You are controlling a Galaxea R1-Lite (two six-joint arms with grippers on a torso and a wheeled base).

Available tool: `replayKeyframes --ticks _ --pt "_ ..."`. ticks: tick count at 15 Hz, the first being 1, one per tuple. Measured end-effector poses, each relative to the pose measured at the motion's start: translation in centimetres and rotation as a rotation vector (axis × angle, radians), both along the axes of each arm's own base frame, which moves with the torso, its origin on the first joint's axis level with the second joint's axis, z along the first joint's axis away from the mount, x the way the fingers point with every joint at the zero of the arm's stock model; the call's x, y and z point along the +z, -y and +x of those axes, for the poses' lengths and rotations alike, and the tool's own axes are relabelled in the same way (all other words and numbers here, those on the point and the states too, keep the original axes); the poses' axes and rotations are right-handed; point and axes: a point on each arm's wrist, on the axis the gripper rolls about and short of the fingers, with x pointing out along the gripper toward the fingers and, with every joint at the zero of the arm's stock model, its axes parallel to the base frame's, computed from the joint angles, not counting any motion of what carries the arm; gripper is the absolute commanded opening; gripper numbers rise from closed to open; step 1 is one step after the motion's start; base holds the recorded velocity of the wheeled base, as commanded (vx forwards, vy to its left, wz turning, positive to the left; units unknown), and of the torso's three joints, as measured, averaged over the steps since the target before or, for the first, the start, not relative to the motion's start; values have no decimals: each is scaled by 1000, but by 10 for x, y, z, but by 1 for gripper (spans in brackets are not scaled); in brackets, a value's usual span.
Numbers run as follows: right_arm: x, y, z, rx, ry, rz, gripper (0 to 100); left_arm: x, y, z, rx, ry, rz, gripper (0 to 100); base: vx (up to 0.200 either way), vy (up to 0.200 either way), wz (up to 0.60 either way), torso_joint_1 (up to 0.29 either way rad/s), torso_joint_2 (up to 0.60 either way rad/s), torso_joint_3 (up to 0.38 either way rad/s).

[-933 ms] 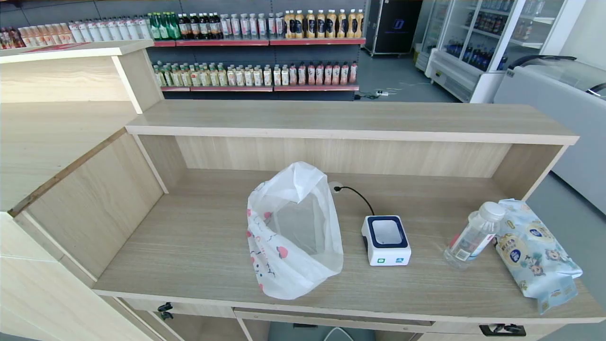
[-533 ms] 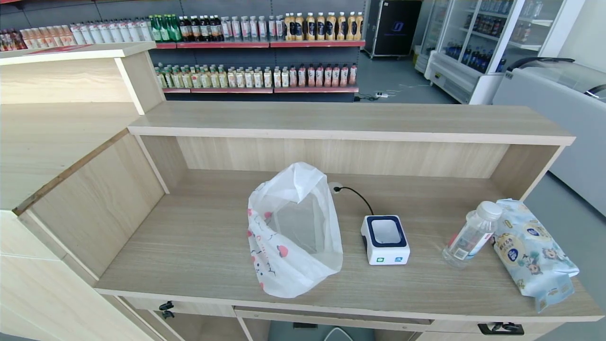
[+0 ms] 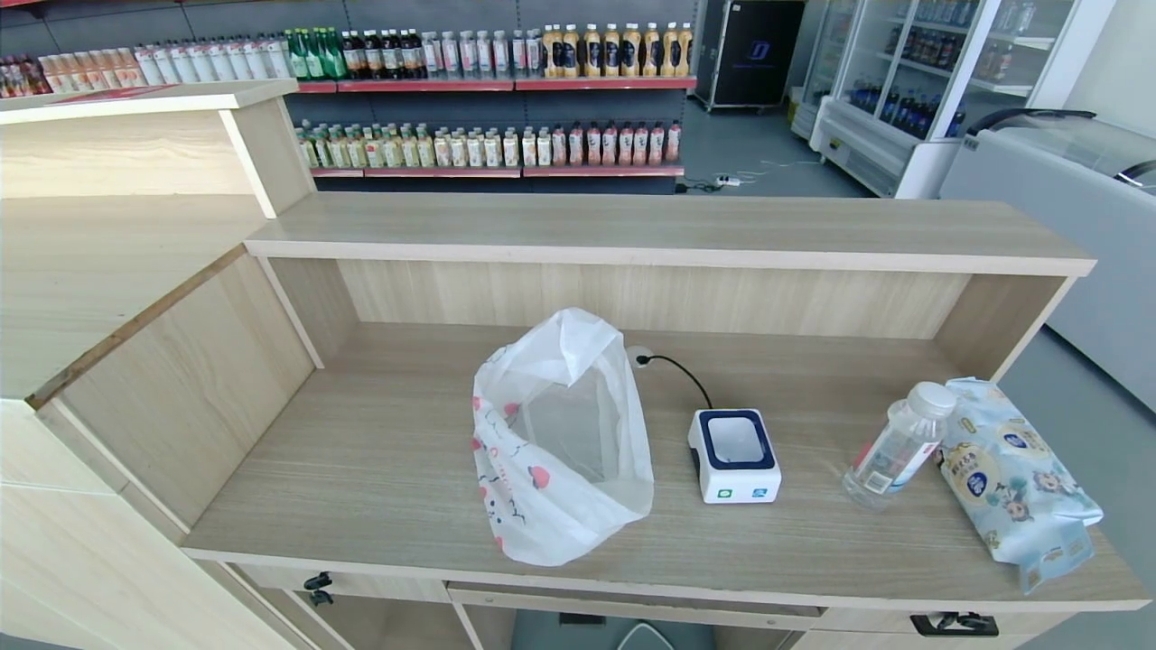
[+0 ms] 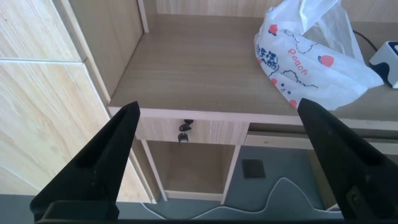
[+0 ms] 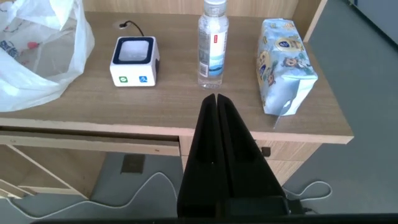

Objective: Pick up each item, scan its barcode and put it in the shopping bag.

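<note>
We see our left gripper (image 4: 217, 106) spread wide and our right gripper (image 5: 216, 98) pressed together, both short of the counter (image 3: 388, 451) holding bag (image 3: 560, 442), scanner (image 3: 733, 456), bottle (image 3: 894, 447) and wipes (image 3: 1016, 483).

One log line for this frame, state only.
left gripper: open, before counter | right gripper: shut, before counter | bottle, wipes pack: on counter, right of scanner | shopping bag: open, left of scanner
</note>
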Motion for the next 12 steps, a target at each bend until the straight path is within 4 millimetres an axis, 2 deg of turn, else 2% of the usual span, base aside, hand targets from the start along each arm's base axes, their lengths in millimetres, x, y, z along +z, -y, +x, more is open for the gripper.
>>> replayKeyframes --ticks 2,3,5,7,8,9,10,12 --pt "38 0 4 28 34 3 0 0 0 0 1 0 0 100 0 0 0 0 0 0" --pt "62 0 12 40 25 6 0 0 0 0 0 0 0 100 0 0 0 0 0 0" --pt "101 -1 45 44 -40 8 0 0 0 0 0 0 0 100 0 0 0 0 0 0" --pt "118 0 90 13 -117 -1 0 0 0 0 0 0 0 100 0 0 0 0 0 0" --pt "119 3 111 -13 -152 -7 0 0 0 0 0 0 0 100 0 0 0 0 0 0" --pt "116 7 130 -43 -188 -19 100 0 0 0 0 0 0 100 0 0 0 0 0 0" --pt "106 12 147 -73 -241 -38 100 0 0 0 0 0 0 100 0 0 0 0 0 0" --pt "78 23 164 -110 -385 -37 100 0 0 0 0 0 0 100 0 0 0 0 0 0"
